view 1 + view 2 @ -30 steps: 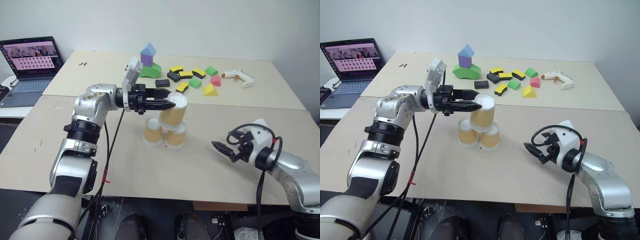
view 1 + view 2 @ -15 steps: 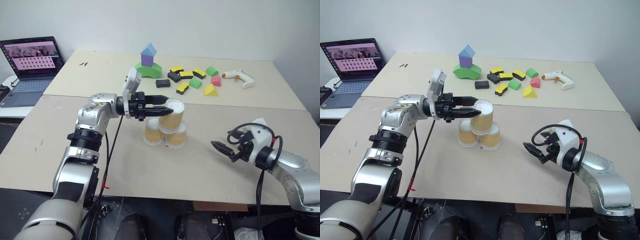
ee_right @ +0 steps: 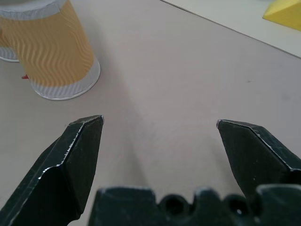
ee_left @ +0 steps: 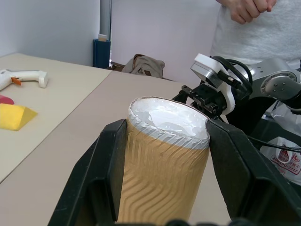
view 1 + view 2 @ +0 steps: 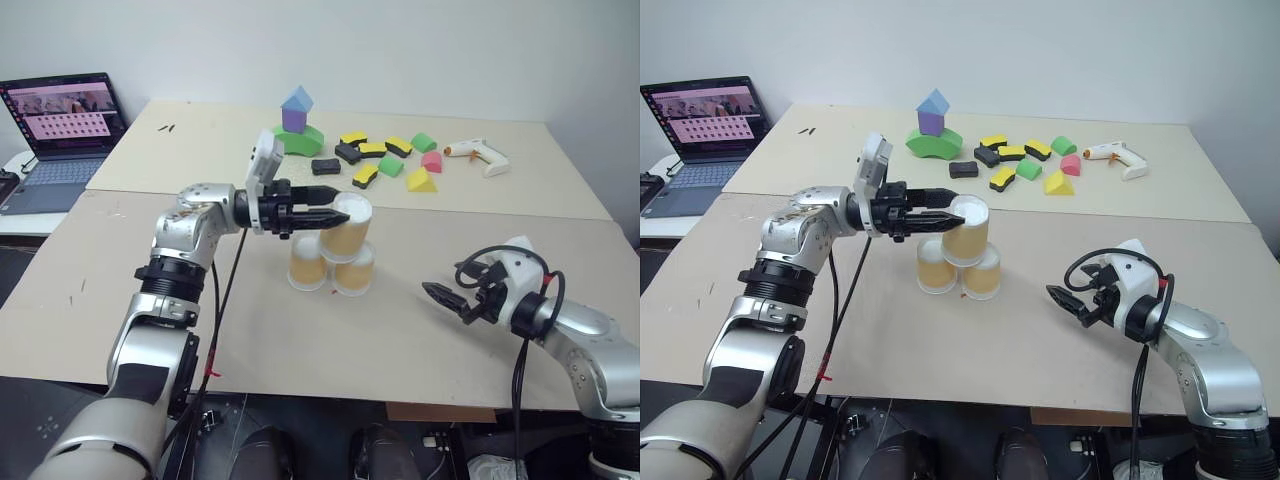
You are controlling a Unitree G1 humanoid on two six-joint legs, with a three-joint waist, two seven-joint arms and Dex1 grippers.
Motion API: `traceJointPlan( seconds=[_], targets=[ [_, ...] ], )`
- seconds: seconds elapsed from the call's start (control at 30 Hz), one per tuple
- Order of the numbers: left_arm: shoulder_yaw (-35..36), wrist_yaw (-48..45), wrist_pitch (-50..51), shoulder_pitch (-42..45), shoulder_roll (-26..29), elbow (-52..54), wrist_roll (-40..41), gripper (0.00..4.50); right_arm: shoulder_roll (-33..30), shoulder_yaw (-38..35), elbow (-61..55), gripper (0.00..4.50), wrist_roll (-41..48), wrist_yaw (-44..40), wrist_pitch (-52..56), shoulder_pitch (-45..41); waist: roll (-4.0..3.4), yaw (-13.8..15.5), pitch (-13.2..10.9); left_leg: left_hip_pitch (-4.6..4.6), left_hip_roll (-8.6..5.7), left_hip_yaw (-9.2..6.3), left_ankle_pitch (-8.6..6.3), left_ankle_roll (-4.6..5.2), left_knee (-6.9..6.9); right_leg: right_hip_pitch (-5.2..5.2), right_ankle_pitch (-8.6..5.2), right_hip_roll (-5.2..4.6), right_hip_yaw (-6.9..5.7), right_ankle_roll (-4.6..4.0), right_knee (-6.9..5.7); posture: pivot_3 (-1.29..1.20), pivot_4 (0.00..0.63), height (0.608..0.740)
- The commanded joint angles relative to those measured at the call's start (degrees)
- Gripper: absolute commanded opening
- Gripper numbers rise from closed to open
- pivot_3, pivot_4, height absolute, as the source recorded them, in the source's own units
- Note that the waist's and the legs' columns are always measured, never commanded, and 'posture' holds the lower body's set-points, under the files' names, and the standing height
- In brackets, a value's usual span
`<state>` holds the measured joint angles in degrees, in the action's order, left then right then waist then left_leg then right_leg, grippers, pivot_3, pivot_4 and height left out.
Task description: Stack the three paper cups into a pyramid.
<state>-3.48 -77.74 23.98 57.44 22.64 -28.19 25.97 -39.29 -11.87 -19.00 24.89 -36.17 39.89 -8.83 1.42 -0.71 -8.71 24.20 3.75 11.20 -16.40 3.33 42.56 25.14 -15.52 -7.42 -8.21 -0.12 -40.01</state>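
Observation:
Two tan-orange paper cups (image 5: pixel 307 266) (image 5: pixel 353 272) stand side by side, white flat ends up, on the near table. The third cup (image 5: pixel 347 228) is upright over the gap between them, at their tops; whether it touches them I cannot tell. My left gripper (image 5: pixel 338 216) reaches in level from the left and is shut on this top cup (image 4: pixel 164 165), one black finger (image 4: pixel 110 165) on each side. My right gripper (image 5: pixel 437 294) hangs open low over the table to the right of the cups, with nothing between its fingers (image 3: pixel 77 150). One lower cup (image 3: pixel 59 52) shows beyond it.
A blue-purple-green block tower (image 5: pixel 296 124), several loose foam blocks (image 5: pixel 390 160) and a white glue gun (image 5: pixel 478 153) lie on the far table. A laptop (image 5: pixel 60 130) sits at the far left. A person (image 4: pixel 256 21) stands beyond the table's right end.
The held cup has gone from a slight tilt to upright and sits a little lower over the two bottom cups. The left elbow has shifted. The right arm has kept still.

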Motion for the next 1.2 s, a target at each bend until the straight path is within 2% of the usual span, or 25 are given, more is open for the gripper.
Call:
traceJointPlan(
  seconds=[0.03, 0.07, 0.1, 0.13, 0.2, 0.23, 0.67, 0.87, 0.93, 1.1, 1.2],
  targets=[
    [0.74, 0.51, -0.84, -0.07, -0.14, 1.55, -0.25, 2.26, -1.04, -1.61, -0.58, 4.50, -0.19, -0.26, -1.97, -1.16, 0.00, 0.00, 0.00, 0.00, 0.00, 0.00, 0.00, 0.00, 0.00, 0.00, 0.00, 0.00, 0.00, 0.00, 0.00, 0.00, 0.150, 0.703],
    [0.75, 0.61, -0.85, -0.16, -0.19, 1.55, -0.28, 2.26, -1.09, -1.64, -0.54, 4.50, -0.21, -0.30, -2.02, -1.13, 0.00, 0.01, 0.00, 0.00, 0.00, 0.00, 0.00, 0.00, 0.00, 0.00, 0.00, 0.00, 0.00, 0.00, 0.00, 0.00, 0.150, 0.703],
    [0.75, 0.48, -0.77, -0.26, -0.16, 1.72, -0.18, 3.20, -1.15, -1.67, -0.50, 4.50, -0.22, -0.32, -2.05, -1.09, 0.00, 0.02, 0.00, 0.00, 0.00, 0.00, 0.00, 0.00, 0.00, 0.00, 0.00, 0.00, 0.00, 0.00, 0.00, 0.00, 0.150, 0.703],
    [0.86, 0.63, -0.82, -0.26, -0.20, 1.80, -0.11, 3.34, -1.20, -1.68, -0.47, 4.50, -0.22, -0.33, -2.08, -1.05, 0.00, 0.03, 0.00, 0.01, 0.00, 0.00, 0.00, 0.00, 0.00, 0.00, 0.00, 0.00, 0.00, 0.00, 0.01, 0.00, 0.150, 0.703],
    [0.98, 0.85, -0.89, -0.22, -0.21, 1.90, -0.05, 4.28, -1.27, -1.70, -0.41, 4.50, -0.21, -0.34, -2.13, -1.01, 0.00, 0.02, 0.00, 0.01, 0.00, 0.00, 0.00, 0.00, 0.00, 0.00, 0.00, 0.00, 0.00, 0.00, 0.01, 0.00, 0.150, 0.703],
    [0.92, 0.85, -0.78, -0.10, -0.11, 1.92, -0.09, 4.48, -1.29, -1.69, -0.35, 4.50, -0.21, -0.35, -2.13, -1.00, 0.00, 0.02, 0.00, 0.01, 0.00, 0.00, 0.00, 0.00, 0.00, 0.00, 0.00, 0.00, 0.00, 0.00, 0.01, 0.00, 0.150, 0.703],
    [2.63, 1.27, 1.21, 4.83, 2.10, 4.39, 1.45, 4.48, -0.45, 0.14, 0.81, 4.50, -0.45, -0.64, -2.70, -1.84, 0.00, 0.00, 0.00, 0.00, 0.01, 0.00, 0.00, 0.00, -0.01, 0.00, 0.00, 0.00, 0.00, 0.00, 0.01, 0.00, 0.150, 0.703],
    [7.29, 2.40, 10.58, 8.39, 6.67, 10.63, 7.49, 4.48, -0.34, 0.77, 0.56, 4.50, -0.23, -1.36, -2.51, -2.33, 0.00, -0.05, 0.00, 0.01, 0.01, 0.00, 0.00, 0.00, -0.04, 0.02, 0.00, 0.00, 0.01, 0.00, 0.03, 0.00, 0.150, 0.703],
    [10.15, 7.23, 11.91, 7.01, 7.86, 12.90, 7.97, 4.48, -0.45, 0.60, -0.03, 4.50, 0.12, -1.59, -2.28, -2.22, 0.00, -0.12, 0.00, -0.01, 0.02, 0.00, 0.00, 0.00, -0.05, 0.01, 0.00, 0.00, 0.01, 0.00, 0.02, 0.00, 0.150, 0.703],
    [19.28, 34.30, 10.54, -1.38, 8.05, 15.31, 0.33, 4.48, -0.74, -2.28, 0.80, 4.50, -1.08, 1.13, -2.44, -2.08, -0.03, -0.17, 0.02, -0.30, 0.00, 0.00, 0.00, 0.00, -0.15, -0.19, 0.00, -0.03, 0.18, 0.00, 0.00, 0.00, 0.150, 0.703],
    [23.62, 44.36, 10.68, -5.44, 7.79, 16.19, -1.09, 4.48, -0.61, -2.79, 2.84, 4.50, -3.01, 3.71, -3.09, -3.53, 0.04, -0.09, -0.02, -0.38, 0.01, 0.02, 0.01, 0.00, -0.23, -0.23, 0.00, -0.02, 0.48, 0.00, 0.01, 0.00, 0.150, 0.703]
  ],
)
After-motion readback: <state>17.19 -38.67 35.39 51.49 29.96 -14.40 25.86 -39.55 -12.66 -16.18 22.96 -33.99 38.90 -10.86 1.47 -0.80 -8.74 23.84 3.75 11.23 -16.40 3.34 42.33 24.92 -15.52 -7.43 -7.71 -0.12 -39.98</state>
